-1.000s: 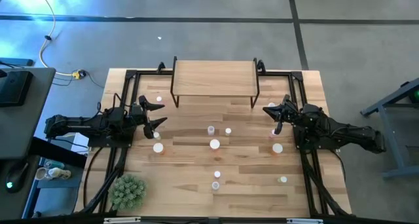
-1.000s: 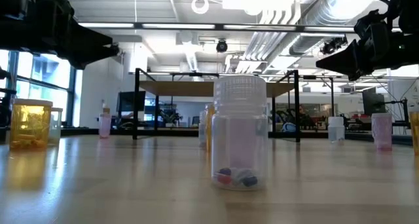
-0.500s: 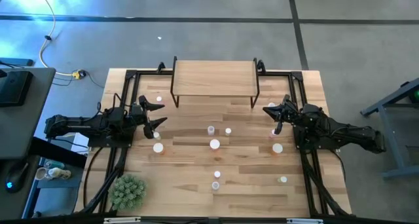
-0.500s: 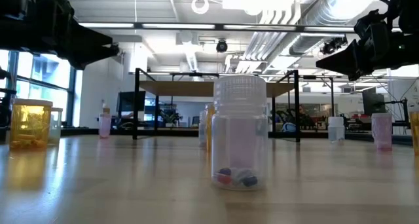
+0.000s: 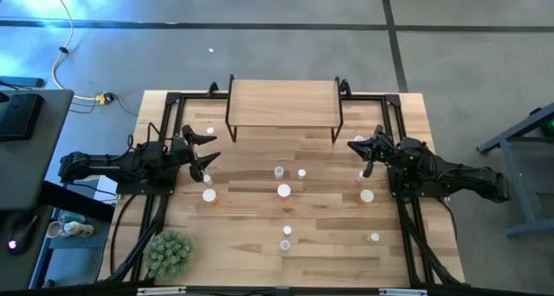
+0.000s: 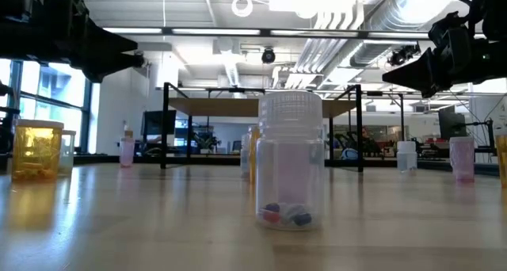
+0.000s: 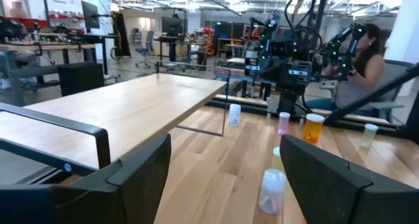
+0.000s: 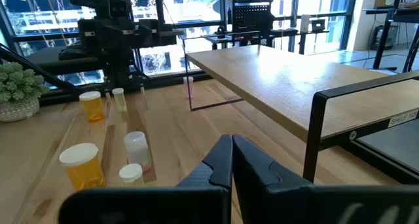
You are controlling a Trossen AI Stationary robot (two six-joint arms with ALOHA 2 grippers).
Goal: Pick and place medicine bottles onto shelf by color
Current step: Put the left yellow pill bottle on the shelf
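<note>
The shelf (image 5: 284,106), a light wood top on black legs, stands at the table's far middle with nothing on its top; it also shows in the left wrist view (image 7: 124,106). Several white-capped medicine bottles stand upright on the table: an orange one (image 5: 209,195) near my left gripper, a group in the middle (image 5: 283,190), and a pink one (image 5: 361,175) and an orange one (image 5: 367,196) near my right gripper. My left gripper (image 5: 208,149) hovers open and empty at the left. My right gripper (image 5: 362,149) hovers shut and empty at the right (image 8: 232,155).
A spiky green plant (image 5: 169,251) stands at the near left corner. Black frame rails (image 5: 169,123) run along both sides of the table. A clear bottle (image 6: 289,160) stands close to the low camera. A person (image 7: 366,54) sits beyond the table.
My left gripper has shifted slightly, its fingers drawing back a little toward the table's left edge; it stays open. The bottles and my right gripper have kept still.
</note>
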